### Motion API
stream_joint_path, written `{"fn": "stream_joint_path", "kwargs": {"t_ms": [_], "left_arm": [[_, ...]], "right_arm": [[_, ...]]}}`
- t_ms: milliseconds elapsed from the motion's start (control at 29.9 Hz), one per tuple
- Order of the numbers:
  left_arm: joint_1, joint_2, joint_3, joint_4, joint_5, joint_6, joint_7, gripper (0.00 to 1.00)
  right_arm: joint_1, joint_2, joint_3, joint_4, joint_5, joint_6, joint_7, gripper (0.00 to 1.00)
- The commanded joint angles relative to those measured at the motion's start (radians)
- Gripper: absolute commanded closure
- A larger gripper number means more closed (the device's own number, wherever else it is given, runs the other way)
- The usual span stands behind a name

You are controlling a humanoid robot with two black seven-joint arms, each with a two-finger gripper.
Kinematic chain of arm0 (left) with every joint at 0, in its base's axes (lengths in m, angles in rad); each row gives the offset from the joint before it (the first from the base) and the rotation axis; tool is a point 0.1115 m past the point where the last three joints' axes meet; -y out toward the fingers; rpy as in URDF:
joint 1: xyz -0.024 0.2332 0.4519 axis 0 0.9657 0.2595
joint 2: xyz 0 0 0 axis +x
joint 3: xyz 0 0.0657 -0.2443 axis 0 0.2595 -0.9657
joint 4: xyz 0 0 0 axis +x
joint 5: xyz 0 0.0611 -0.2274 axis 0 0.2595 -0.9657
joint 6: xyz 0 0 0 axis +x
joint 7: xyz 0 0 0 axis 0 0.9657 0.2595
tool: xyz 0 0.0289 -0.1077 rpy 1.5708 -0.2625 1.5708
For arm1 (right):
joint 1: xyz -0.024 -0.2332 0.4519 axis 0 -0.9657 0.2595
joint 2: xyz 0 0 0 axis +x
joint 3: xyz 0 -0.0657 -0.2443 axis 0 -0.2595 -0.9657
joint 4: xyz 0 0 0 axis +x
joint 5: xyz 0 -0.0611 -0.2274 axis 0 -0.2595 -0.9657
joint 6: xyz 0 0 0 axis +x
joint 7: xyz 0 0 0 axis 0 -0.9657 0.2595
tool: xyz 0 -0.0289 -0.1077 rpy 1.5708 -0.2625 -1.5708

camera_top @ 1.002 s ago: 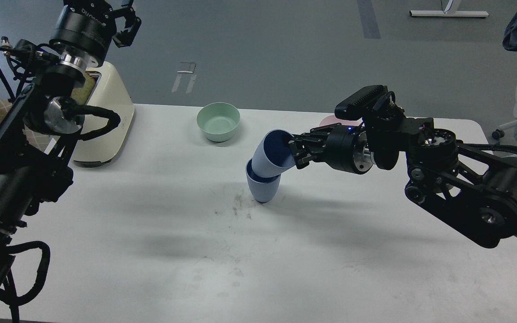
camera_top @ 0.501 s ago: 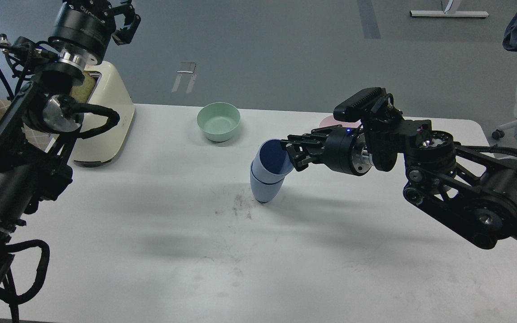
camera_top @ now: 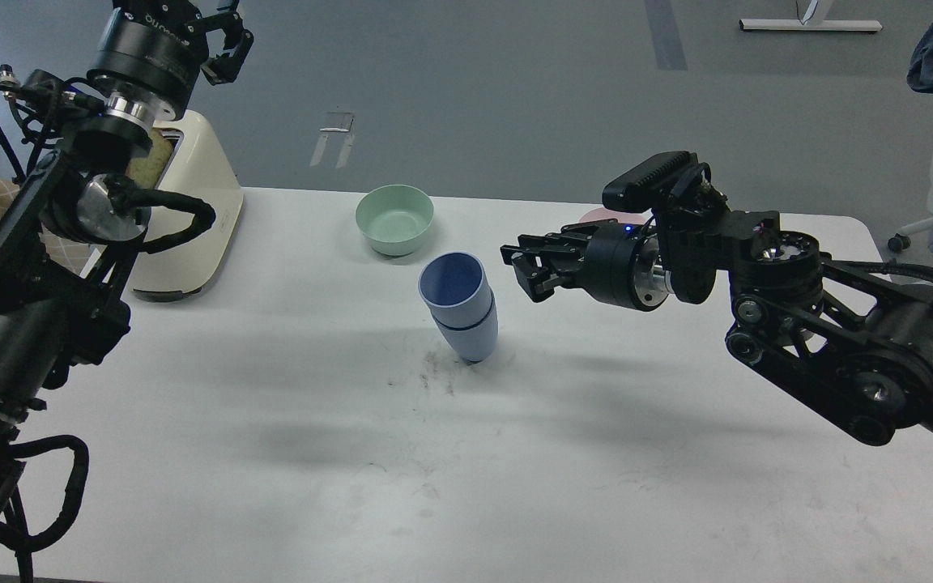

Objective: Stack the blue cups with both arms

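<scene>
Blue cups (camera_top: 458, 308) stand nested — one inside the other — near the table (camera_top: 272, 453) centre, toward its far edge. Right gripper (camera_top: 519, 263): fingers spread, released, just beside the stack, not touching. Left gripper (camera_top: 219, 40): raised beyond the far-left corner — state cannot be told.

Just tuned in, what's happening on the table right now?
The two blue cups stand nested as one stack near the middle of the white table, leaning a little to the left. The right tool hangs just right of the stack, fingers apart, touching nothing. The left tool is raised above the cream toaster, far from the cups. A mint-green bowl sits behind the stack.
</scene>
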Motion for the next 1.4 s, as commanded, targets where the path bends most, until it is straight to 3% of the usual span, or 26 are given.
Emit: {"fn": "stream_joint_path", "kwargs": {"t_ms": [0, 134, 200, 267, 401, 668, 802, 1069, 1370], "left_arm": [[0.001, -0.002, 0.000, 0.000, 0.000, 0.000, 0.000, 0.02], [0.001, -0.005, 0.000, 0.000, 0.000, 0.002, 0.000, 0.02], [-0.001, -0.005, 0.000, -0.001, 0.000, 0.002, 0.000, 0.02], [-0.001, -0.004, 0.000, -0.001, 0.000, 0.002, 0.000, 0.02], [0.002, -0.001, 0.000, -0.001, 0.000, 0.002, 0.000, 0.02], [0.005, -0.001, 0.001, -0.001, 0.000, 0.002, 0.000, 0.02], [0.010, -0.002, 0.003, 0.000, 0.000, -0.001, 0.000, 0.02], [0.004, -0.005, 0.011, 0.069, -0.002, -0.011, -0.006, 0.02], [0.001, -0.004, 0.017, 0.077, -0.002, -0.009, -0.002, 0.02]], "right_arm": [[-0.001, 0.002, 0.057, -0.004, 0.002, 0.000, 0.000, 0.22], [-0.003, 0.002, 0.067, -0.002, 0.008, 0.000, 0.000, 0.16], [-0.003, 0.002, 0.073, -0.004, 0.011, 0.000, 0.002, 0.05], [-0.004, 0.003, 0.133, -0.010, 0.011, 0.000, 0.002, 0.00], [0.000, 0.032, 0.239, -0.034, 0.011, 0.000, 0.002, 0.00], [0.048, 0.116, 0.703, -0.190, 0.018, 0.000, 0.006, 0.00], [0.088, 0.117, 0.823, -0.267, 0.069, 0.000, 0.011, 0.00], [0.100, 0.072, 0.914, -0.444, 0.366, 0.000, 0.012, 0.00], [-0.044, 0.022, 0.939, -0.575, 0.927, 0.000, 0.012, 0.00]]}}
